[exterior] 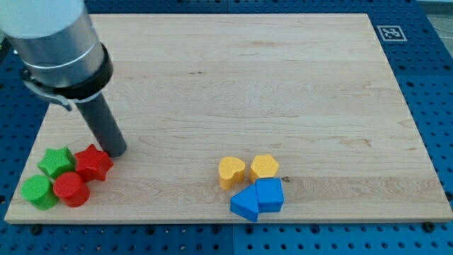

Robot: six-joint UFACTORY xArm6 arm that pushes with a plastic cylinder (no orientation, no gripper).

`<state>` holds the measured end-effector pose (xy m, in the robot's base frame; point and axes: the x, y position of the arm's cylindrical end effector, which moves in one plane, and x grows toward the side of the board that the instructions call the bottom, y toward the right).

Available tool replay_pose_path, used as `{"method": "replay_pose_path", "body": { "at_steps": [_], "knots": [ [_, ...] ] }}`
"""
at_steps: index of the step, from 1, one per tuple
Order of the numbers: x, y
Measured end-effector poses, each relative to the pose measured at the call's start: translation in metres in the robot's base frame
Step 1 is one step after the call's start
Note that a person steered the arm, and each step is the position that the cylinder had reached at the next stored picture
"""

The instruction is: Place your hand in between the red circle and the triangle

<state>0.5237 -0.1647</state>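
A dark rod descends from the upper left of the frame to a wooden board, my tip resting on the wood just above and to the right of a red star, touching it or very nearly so. There are no fingers here to open or close: the rod ends plainly and holds nothing.

The red circle sits in the lower left corner of the frame, packed tight with the red star above it, a green star at the cluster's upper left and a green cylinder at its left.

The blue triangle lies well apart, low in the centre-right of the frame, pressed against a blue cube-like block, with a yellow heart and a yellow hexagon just above the pair.

The target spot appears to be the bare wood between the two clusters, along the lower part of the board.

The chief hazard is the red star: a straight run down and right from here could clip it and shove it into the red circle, shifting the very landmark the task depends on. Overshooting to the right risks nudging the yellow heart or the triangle, which sits close to the board's lower edge and could be pushed off.
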Motion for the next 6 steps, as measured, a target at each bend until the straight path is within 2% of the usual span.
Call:
{"method": "replay_pose_path", "body": {
  "at_steps": [4,6],
  "knots": [
    [0.006,0.091],
    [0.068,0.091]
  ]
}}
